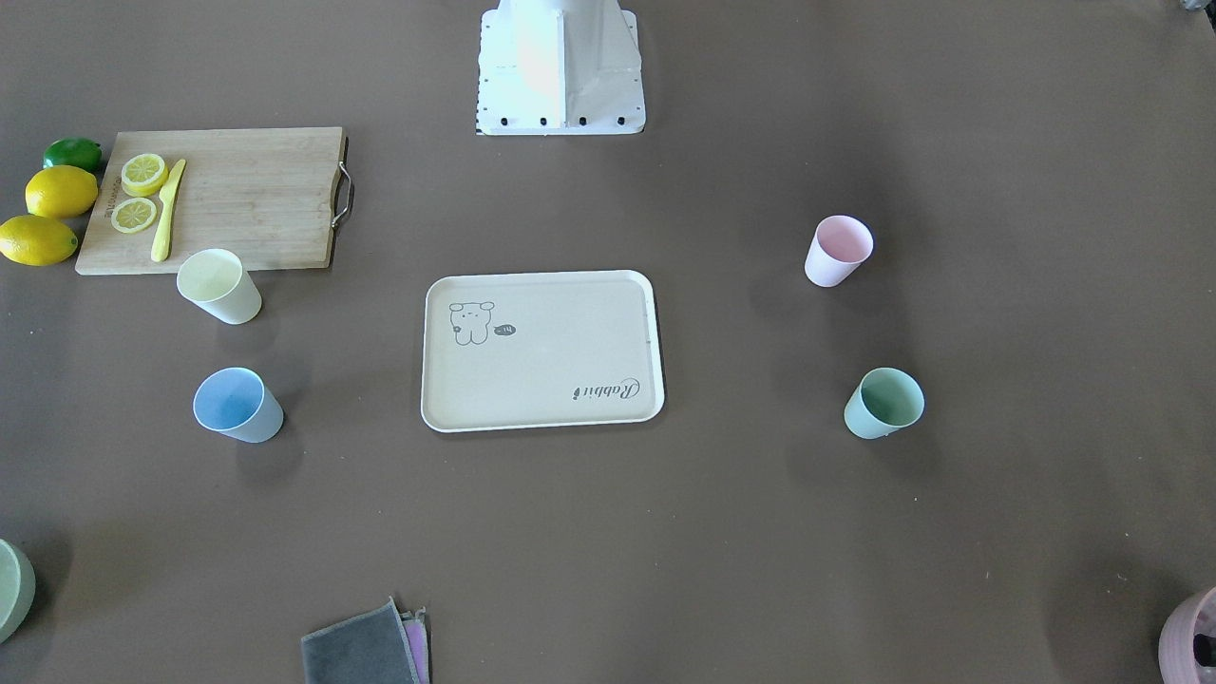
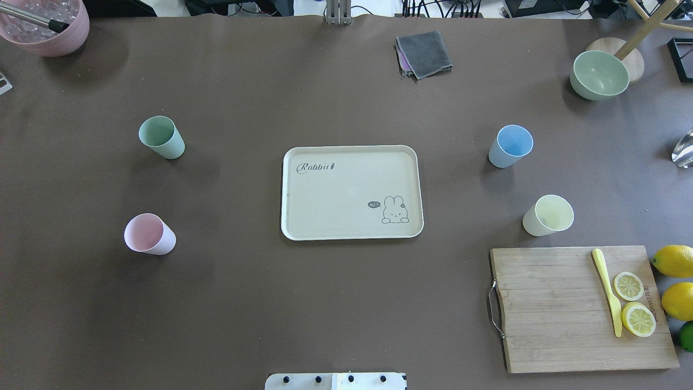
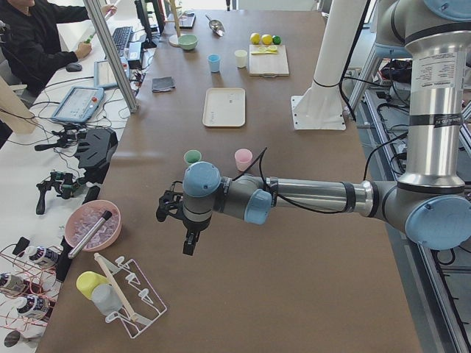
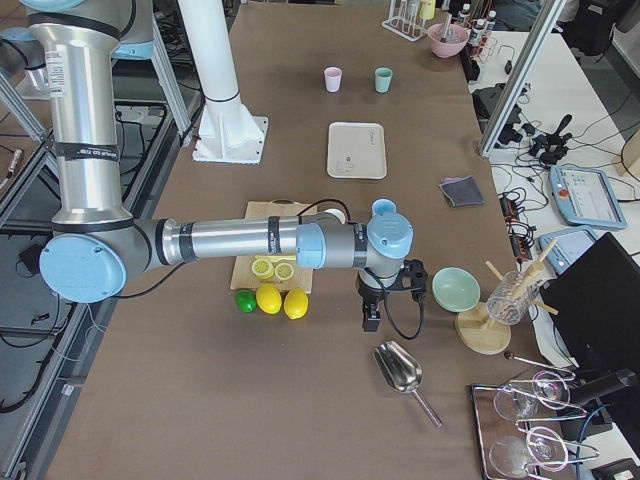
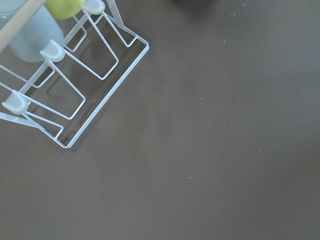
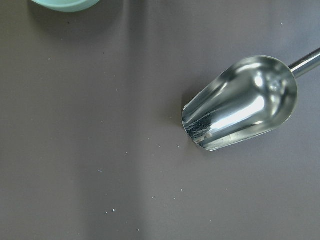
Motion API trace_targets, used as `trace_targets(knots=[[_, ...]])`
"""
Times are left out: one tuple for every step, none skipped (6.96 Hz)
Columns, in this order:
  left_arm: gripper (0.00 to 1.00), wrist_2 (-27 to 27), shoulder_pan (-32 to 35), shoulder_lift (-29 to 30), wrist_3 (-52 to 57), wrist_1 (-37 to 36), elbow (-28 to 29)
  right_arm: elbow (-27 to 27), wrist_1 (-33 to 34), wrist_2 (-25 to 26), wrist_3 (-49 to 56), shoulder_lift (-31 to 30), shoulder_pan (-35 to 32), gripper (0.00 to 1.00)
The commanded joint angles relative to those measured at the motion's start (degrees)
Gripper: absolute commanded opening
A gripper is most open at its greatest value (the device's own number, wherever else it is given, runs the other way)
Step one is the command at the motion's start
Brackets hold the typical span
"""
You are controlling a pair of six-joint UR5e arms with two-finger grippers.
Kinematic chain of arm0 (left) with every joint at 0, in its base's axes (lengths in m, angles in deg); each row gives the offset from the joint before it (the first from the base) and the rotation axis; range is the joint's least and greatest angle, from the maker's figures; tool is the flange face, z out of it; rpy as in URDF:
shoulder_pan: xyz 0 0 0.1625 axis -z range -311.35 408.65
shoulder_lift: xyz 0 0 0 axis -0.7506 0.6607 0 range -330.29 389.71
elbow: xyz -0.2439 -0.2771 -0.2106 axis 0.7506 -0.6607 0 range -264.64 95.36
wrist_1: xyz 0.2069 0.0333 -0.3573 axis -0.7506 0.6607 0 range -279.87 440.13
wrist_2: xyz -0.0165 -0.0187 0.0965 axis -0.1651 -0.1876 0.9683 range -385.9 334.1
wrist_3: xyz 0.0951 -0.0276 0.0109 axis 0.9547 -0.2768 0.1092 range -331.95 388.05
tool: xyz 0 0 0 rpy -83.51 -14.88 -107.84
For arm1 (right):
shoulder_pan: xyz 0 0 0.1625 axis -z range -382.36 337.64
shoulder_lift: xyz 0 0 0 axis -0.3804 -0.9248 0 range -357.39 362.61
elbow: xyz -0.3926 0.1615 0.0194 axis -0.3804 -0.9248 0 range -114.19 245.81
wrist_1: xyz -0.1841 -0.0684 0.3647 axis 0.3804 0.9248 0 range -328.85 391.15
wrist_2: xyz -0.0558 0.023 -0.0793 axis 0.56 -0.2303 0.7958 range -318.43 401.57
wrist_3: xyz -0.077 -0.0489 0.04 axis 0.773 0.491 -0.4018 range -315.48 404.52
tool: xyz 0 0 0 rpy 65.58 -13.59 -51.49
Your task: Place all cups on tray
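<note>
The cream tray (image 2: pixel 346 184) lies at the table's middle with nothing on it. The mint green cup (image 2: pixel 161 137) and the pink cup (image 2: pixel 149 234) stand upright to its left. The light blue cup (image 2: pixel 510 146) and the pale yellow cup (image 2: pixel 548 215) stand upright to its right. My left gripper (image 3: pixel 189 241) shows only in the exterior left view, above the table end near the wire rack. My right gripper (image 4: pixel 370 318) shows in the exterior right view, above the other table end near the scoop. I cannot tell whether either is open or shut.
A wooden cutting board (image 2: pixel 552 309) with lemon slices and a yellow knife lies near the yellow cup, with lemons (image 2: pixel 674 260) beside it. A green bowl (image 2: pixel 599 75), a mauve pot (image 2: pixel 46 27) and a grey cloth (image 2: pixel 424 53) sit at the far edge. A metal scoop (image 6: pixel 240 102) and a wire rack (image 5: pixel 65 85) lie at the table ends.
</note>
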State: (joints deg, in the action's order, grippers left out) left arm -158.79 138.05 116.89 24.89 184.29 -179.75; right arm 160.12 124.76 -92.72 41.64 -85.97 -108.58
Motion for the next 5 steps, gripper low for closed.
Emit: trace_targets(knots=[[0.98, 0.00, -0.02, 0.01, 0.00, 0.07, 0.01, -0.01, 0.00, -0.09, -0.02, -0.01, 0.00, 1.00], [0.98, 0.00, -0.02, -0.17, 0.00, 0.07, -0.16, 0.25, 0.00, -0.01, -0.02, -0.01, 0.00, 1.00], [0.98, 0.00, -0.10, -0.17, -0.09, 0.25, -0.42, 1.56, -0.09, -0.09, 0.15, -0.01, 0.00, 1.00], [0.98, -0.26, -0.54, 0.35, -0.09, 0.25, -0.69, 1.92, -0.09, 1.13, 0.24, 0.51, 0.00, 1.00], [0.98, -0.53, -2.02, 0.79, -0.09, 0.51, -1.73, 3.32, 0.00, 0.79, 0.15, 0.34, 0.00, 1.00]])
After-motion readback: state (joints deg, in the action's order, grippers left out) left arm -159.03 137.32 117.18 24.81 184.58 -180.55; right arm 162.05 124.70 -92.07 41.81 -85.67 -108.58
